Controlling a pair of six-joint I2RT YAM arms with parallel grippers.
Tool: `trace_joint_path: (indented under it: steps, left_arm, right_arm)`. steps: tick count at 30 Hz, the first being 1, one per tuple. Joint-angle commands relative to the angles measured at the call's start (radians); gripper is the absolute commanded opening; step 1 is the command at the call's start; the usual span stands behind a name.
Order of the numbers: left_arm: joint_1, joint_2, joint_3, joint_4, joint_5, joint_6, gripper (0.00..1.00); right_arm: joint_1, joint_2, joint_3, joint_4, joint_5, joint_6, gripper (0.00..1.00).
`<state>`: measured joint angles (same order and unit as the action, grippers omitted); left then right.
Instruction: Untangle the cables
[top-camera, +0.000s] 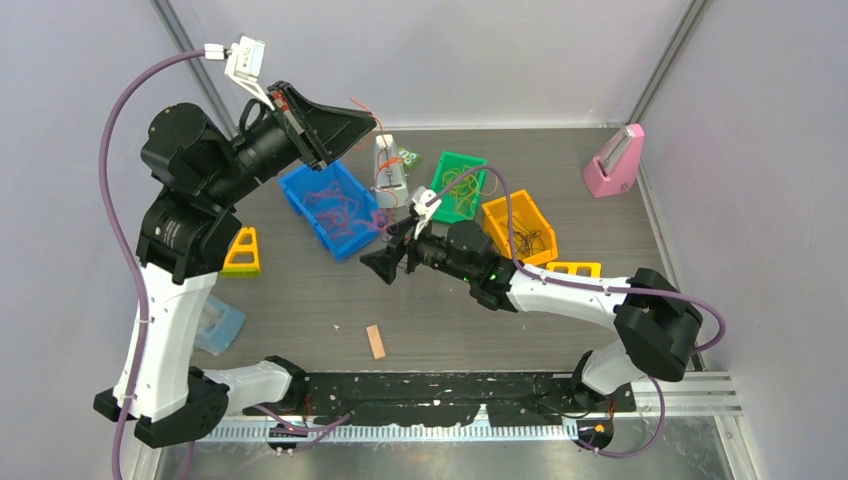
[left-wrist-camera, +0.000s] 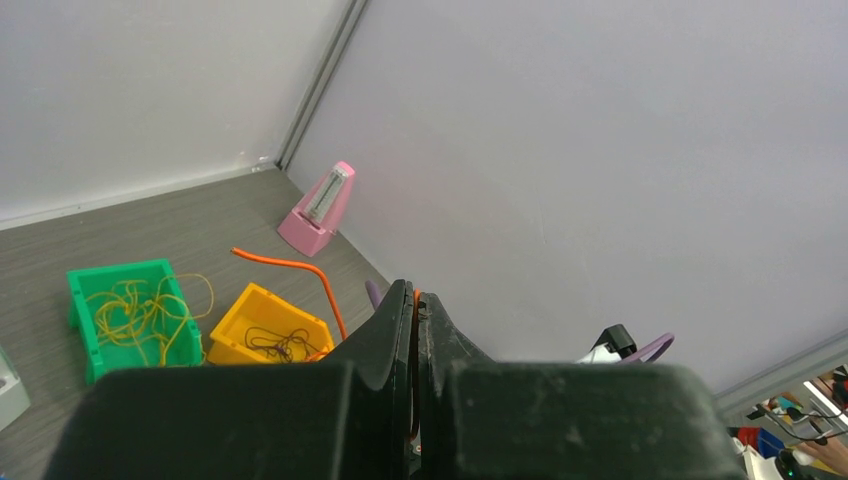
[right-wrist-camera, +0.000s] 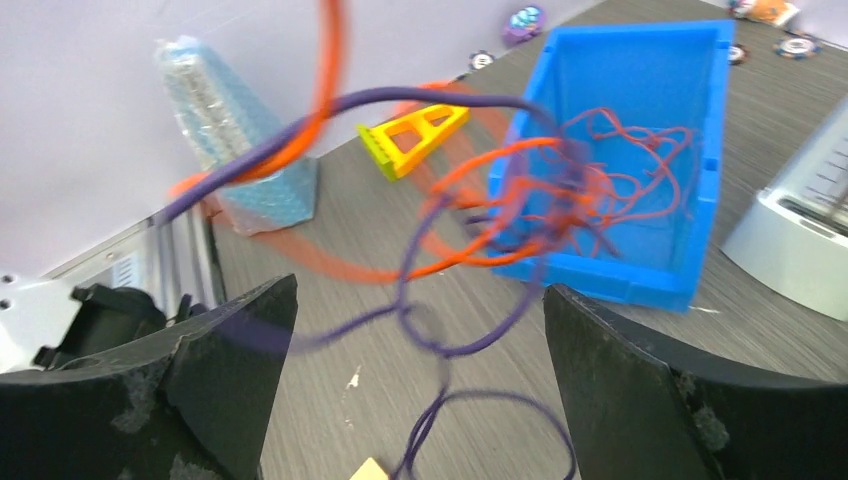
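The left gripper (left-wrist-camera: 413, 297) is clamped on an orange cable (left-wrist-camera: 300, 266) up high, the right gripper (right-wrist-camera: 418, 292) is held wide open before the dangling tangle (right-wrist-camera: 545, 185) by the blue bin (right-wrist-camera: 640, 60), where only the purple strand (right-wrist-camera: 440, 100) should be pinched.

Pink metronome (top-camera: 614, 162), blue bin (top-camera: 300, 200), green bin (top-camera: 462, 158)

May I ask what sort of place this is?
Probably a robotics lab test cell: plain walls enclose a grey table, the left arm and right arm are bolted at its near edge, and a blue bin, green bin and orange bin hold cables.
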<state>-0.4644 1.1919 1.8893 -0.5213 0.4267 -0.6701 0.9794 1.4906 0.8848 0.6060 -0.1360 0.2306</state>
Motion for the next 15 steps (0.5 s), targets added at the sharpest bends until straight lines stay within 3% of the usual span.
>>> trace_joint_path:
  steps: [1, 5, 7, 9, 15]
  left_arm:
    - [-0.002, 0.002, 0.037, 0.022, -0.004, -0.002, 0.0]
    - [-0.002, 0.005, 0.041, 0.024, -0.017, 0.004, 0.0]
    - [-0.002, 0.009, 0.043, 0.024, -0.013, 0.003, 0.0]
    - [-0.002, 0.012, 0.042, 0.021, -0.021, 0.009, 0.0]
    - [0.035, 0.018, 0.067, -0.005, -0.061, 0.041, 0.0]
  right_arm:
    - [-0.001, -0.019, 0.015, 0.008, 0.129, -0.003, 0.99]
    - [0.0, -0.006, 0.024, -0.065, 0.285, -0.024, 0.91]
    - [0.001, -0.001, 0.019, -0.068, 0.303, -0.031, 0.71]
    - [0.001, -0.003, 0.007, -0.059, 0.271, -0.031, 0.41]
    - [0.001, -0.087, -0.122, -0.02, 0.215, 0.002, 0.3]
